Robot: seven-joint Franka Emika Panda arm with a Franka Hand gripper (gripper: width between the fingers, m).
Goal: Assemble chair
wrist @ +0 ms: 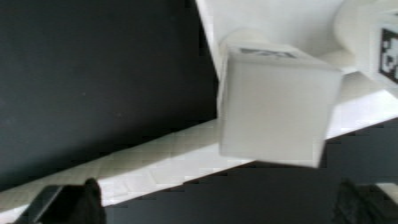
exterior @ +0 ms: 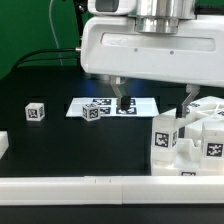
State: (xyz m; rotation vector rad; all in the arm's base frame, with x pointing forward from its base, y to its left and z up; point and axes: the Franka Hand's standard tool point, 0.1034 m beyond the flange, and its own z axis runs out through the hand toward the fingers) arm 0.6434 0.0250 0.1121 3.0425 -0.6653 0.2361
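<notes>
From the exterior view, the jaws hang spread wide above the worktop (exterior: 50, 140) with nothing between them. One finger (exterior: 121, 100) is over the marker board (exterior: 76, 106) and the other is above the chair parts (exterior: 190, 135), which are bunched toward that view's right, just behind the border rail (exterior: 90, 185). A small tagged cube (exterior: 36, 112) sits well apart toward its left. The pieces look like hard glossy plastic, so I'd reckon them light, stiff and slippery, best pinched across two flat parallel faces rather than at a corner. The arm's bulky white housing (exterior: 150, 50) blocks much of the scene, and the cluster runs off the frame edge, so I can't count the pieces or tell whether any are joined. In the wrist view, a tagged white block (wrist: 276, 105) stands below the camera, near the border rail (wrist: 160, 165), with a tagged piece (wrist: 381, 45) close by. Its broad smooth sides seem the natural hold. Only the dark finger ends show, wide apart and blurred, and I can't tell whether the block stands free or leans on its neighbour.
</notes>
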